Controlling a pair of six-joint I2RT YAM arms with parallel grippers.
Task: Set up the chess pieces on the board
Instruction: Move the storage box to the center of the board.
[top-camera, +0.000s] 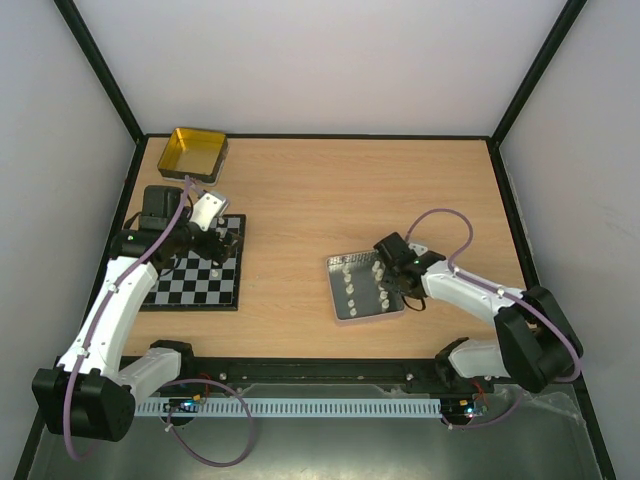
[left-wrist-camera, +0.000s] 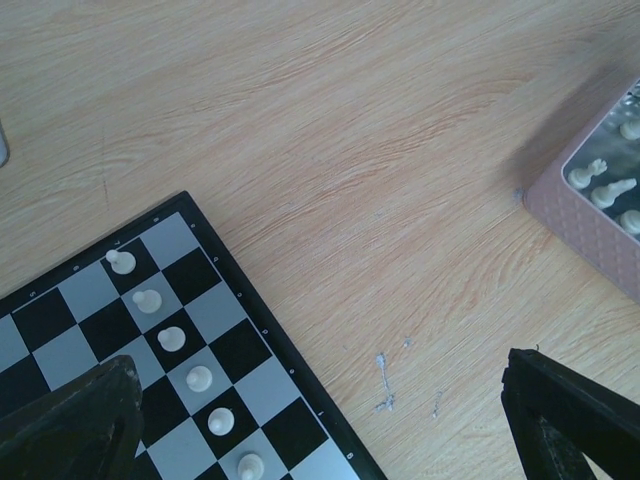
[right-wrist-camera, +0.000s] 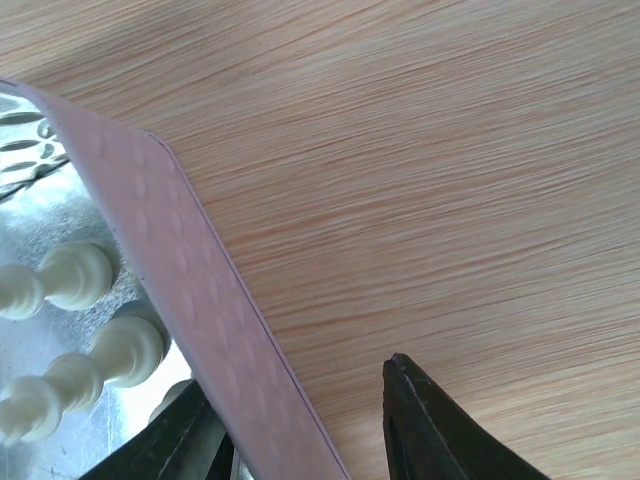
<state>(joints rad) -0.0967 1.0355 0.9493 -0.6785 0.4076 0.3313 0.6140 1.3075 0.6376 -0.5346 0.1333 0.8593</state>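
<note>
The checkered board (top-camera: 195, 285) lies at the left. A diagonal row of several white pieces (left-wrist-camera: 171, 338) stands near its right edge (left-wrist-camera: 262, 345). My left gripper (top-camera: 214, 240) hovers over that edge, open and empty (left-wrist-camera: 318, 385). More white pieces (top-camera: 353, 290) lie in the silver tray (top-camera: 342, 312) at centre right. They also show in the right wrist view (right-wrist-camera: 75, 275). My right gripper (top-camera: 392, 292) is open, with its jaws either side of the tray's pink right wall (right-wrist-camera: 180, 280), one inside and one over the table. It holds nothing.
A yellow square tin (top-camera: 195, 152) stands at the back left. A small grey object sits behind the board. Bare wooden table (top-camera: 330, 200) lies between board and tray. The tray's corner (left-wrist-camera: 590, 225) shows in the left wrist view.
</note>
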